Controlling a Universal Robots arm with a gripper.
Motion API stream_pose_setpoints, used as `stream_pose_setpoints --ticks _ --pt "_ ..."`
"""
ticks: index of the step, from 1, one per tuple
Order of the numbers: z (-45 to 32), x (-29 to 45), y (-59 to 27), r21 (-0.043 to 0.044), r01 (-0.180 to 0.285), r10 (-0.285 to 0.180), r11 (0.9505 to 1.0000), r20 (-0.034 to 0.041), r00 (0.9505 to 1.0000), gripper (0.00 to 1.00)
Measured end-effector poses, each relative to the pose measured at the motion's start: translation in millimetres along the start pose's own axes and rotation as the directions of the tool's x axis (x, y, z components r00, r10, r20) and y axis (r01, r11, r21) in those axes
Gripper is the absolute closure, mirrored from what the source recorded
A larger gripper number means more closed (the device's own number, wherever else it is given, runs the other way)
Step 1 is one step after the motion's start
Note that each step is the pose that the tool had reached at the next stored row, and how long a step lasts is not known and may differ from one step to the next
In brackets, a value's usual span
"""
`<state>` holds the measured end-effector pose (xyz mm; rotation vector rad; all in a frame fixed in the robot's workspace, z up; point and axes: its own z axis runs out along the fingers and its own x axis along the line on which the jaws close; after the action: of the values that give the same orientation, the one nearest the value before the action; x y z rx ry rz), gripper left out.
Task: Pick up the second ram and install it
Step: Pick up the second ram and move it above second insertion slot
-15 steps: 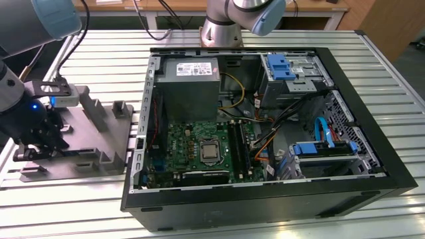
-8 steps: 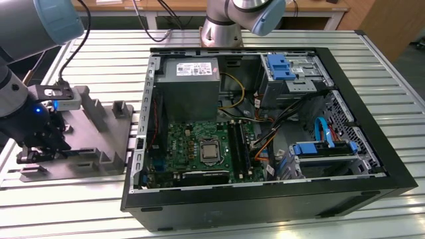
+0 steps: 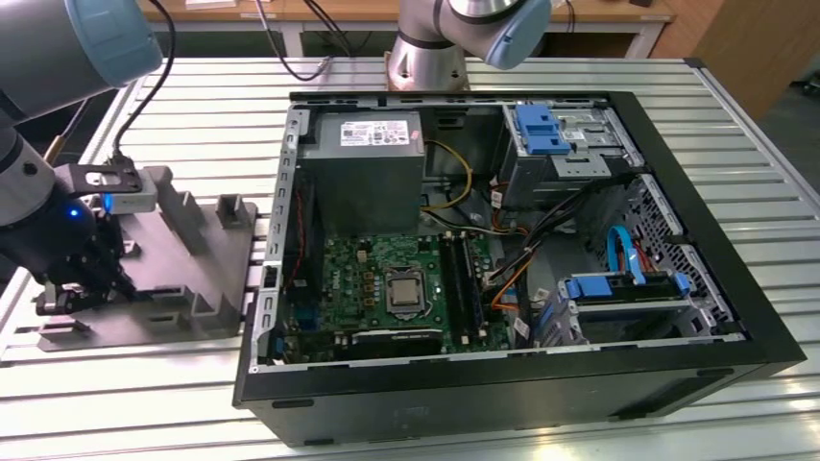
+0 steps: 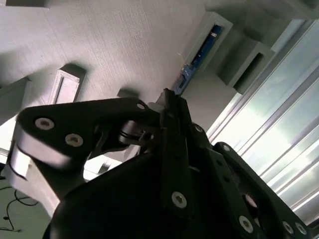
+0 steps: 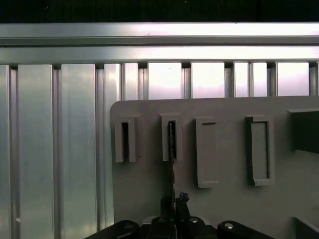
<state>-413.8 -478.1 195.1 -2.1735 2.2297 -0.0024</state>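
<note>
at the fingers (image 4: 174, 149): they look pressed together on the thin edge of the second ram (image 5: 171, 164), pinching its near end. strip runs straight out from the tips, long axis in line with them. its far end sits in a raised slotted holder (image 5: 171, 130) on the grey fixture plate (image 3: 180, 288). ram stands on edge: flat, narrow, dark green-blue board, hard and thin, so little face to grip. holders are matte grey plastic, boxy, narrow-slotted; the neighbour holder (image 5: 124, 142) shows only a dark slot. plate lies on the ribbed aluminium worktop (image 3: 154, 403), shiny and grooved. in the exterior view plate and fingers sit at 9 o'clock of the open black pc case (image 3: 513, 403). green motherboard (image 3: 372, 279) lies on the case floor, with the grey power-supply box (image 3: 365, 163) at its 12 o'clock. my read: grasp made, ram not yet clear of the holder.
</note>
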Motion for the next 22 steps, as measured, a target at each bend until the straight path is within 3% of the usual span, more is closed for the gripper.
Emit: stream_pose_setpoints --ticks 19,22 --pt "0.9 0.0 0.0 0.0001 0.0 0.0 1.0 0.0001 1.0 0.86" --pt "-2.2 -0.2 -0.1 0.0007 0.0 0.0 1.0 0.0009 1.0 0.86"
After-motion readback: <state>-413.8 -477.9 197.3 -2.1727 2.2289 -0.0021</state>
